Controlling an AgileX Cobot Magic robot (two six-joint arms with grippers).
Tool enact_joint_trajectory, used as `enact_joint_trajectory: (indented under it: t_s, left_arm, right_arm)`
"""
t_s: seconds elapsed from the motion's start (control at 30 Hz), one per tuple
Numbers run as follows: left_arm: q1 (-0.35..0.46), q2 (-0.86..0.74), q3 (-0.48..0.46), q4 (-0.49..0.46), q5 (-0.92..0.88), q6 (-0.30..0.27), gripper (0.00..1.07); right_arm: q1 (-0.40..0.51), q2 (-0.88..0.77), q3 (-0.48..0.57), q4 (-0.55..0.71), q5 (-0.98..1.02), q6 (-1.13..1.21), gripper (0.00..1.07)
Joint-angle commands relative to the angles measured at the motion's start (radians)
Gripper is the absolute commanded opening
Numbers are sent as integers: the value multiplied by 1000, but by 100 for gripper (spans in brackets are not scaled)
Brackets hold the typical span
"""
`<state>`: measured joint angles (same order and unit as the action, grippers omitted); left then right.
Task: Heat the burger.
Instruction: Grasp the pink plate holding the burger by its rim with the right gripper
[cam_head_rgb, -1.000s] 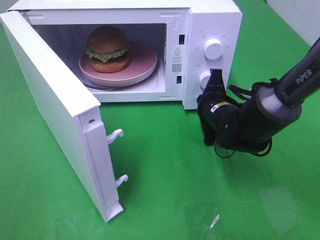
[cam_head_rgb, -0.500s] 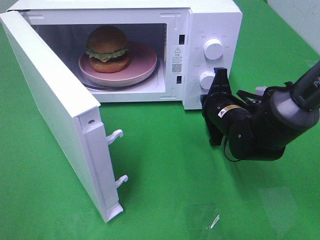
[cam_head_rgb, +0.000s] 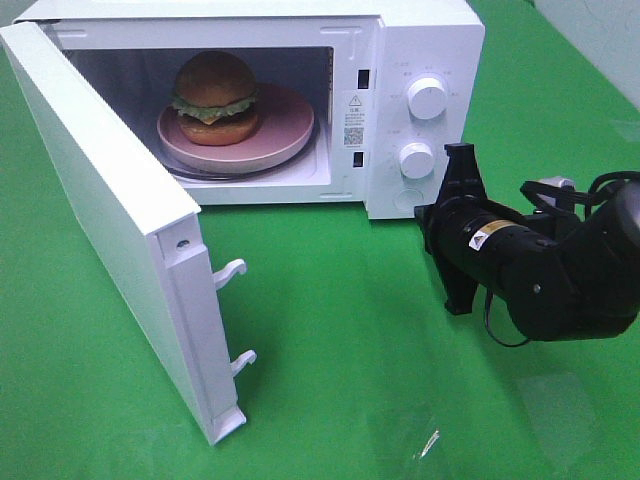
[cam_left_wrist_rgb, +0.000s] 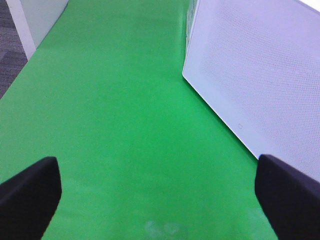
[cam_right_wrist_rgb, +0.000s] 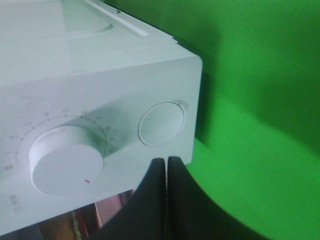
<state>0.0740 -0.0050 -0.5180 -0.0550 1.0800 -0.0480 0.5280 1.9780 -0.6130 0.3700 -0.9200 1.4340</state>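
**Burger sits in the open microwave, right gripper beside the controls**

The burger (cam_head_rgb: 215, 97) rests on a pink plate (cam_head_rgb: 290, 130) inside a white microwave (cam_head_rgb: 430, 35) on a green table (cam_head_rgb: 330, 330). The microwave door (cam_head_rgb: 100, 220) stands wide open, swung out to the left. The right gripper (cam_head_rgb: 462, 155) has its fingers pressed together and holds nothing. It hovers just beside the lower dial (cam_head_rgb: 416, 160), near the front panel's lower right corner. Its wrist camera shows the fingertips close to a round button (cam_right_wrist_rgb: 161, 124). The left gripper (cam_left_wrist_rgb: 157, 200) has its fingers spread wide with nothing between them, and a white panel (cam_left_wrist_rgb: 260, 85), probably the door's outer face, lies near it.

Heating likely cannot begin while the door is open. A hard push on the door could slide the whole microwave or jolt the burger off its plate. The closed fingertips could also slip off a smooth dial, or nudge the wrong control.
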Motion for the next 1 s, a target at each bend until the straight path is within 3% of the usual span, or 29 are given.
enact_joint_trajectory:
  t_s: [0.03, 0.47, 0.53, 1.0]
  left_arm:
    - [2, -16, 1, -6, -17, 0, 100]
    - [2, -16, 1, -6, -17, 0, 100]
    - [2, -16, 1, -6, -17, 0, 100]
    - [2, -16, 1, -6, -17, 0, 100]
  right_arm:
    - [-1, -69, 30, -24, 79, -73, 0]
    - [-1, -234, 40, -27, 361, -389, 0]
    - [-1, -312, 38, -27, 467, -526, 1]
    - [-1, -427, 22, -27, 736, -773, 3]
